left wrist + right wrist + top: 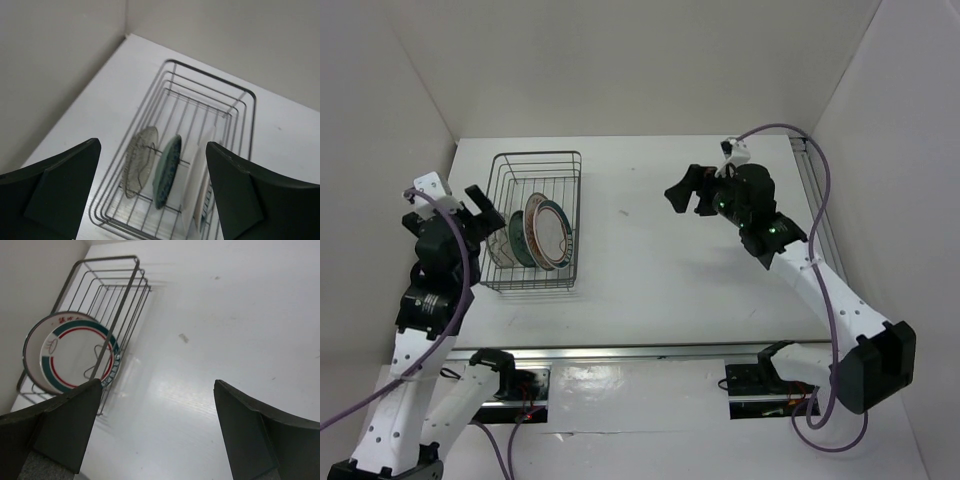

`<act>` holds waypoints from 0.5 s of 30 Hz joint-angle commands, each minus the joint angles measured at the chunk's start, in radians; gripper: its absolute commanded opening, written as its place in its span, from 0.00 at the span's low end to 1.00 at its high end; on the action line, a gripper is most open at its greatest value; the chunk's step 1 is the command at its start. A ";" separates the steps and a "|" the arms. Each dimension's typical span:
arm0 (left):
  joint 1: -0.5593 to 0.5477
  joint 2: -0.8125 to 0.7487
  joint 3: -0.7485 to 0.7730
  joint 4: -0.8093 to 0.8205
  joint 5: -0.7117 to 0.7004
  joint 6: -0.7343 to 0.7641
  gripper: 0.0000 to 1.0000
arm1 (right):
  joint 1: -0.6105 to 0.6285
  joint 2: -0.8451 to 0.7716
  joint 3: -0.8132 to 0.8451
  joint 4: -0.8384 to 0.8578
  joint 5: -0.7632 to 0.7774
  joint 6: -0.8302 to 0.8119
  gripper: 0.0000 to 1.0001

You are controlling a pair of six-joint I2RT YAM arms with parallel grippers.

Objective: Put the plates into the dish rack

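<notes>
Plates (548, 232) upright in wire dish rack (536, 157); left gripper (485, 212) at its 9 o'clock, right gripper (688, 197) well off at 3 o'clock; both jaws wide, empty

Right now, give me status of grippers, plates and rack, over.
Left gripper open, empty, by dark wire dish rack. Right gripper open, empty, over white table. Small round plates upright inside rack. Nothing in the way.

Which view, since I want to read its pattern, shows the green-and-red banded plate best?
The right wrist view: the banded plate faces that camera, bands and red marks plain behind the dish rack wires. The top view shows it tilted and small at the row's right end; the left wrist view shows only its edge.
</notes>
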 commanded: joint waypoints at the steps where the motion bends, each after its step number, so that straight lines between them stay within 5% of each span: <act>1: -0.003 0.008 0.038 -0.145 0.198 -0.048 1.00 | 0.085 -0.061 0.165 -0.296 0.387 -0.106 1.00; 7: -0.003 -0.096 0.006 -0.157 0.341 -0.066 1.00 | 0.199 -0.167 0.299 -0.517 0.708 -0.159 1.00; 15: -0.003 -0.245 -0.082 -0.138 0.373 -0.096 1.00 | 0.416 -0.400 0.161 -0.484 0.898 -0.203 1.00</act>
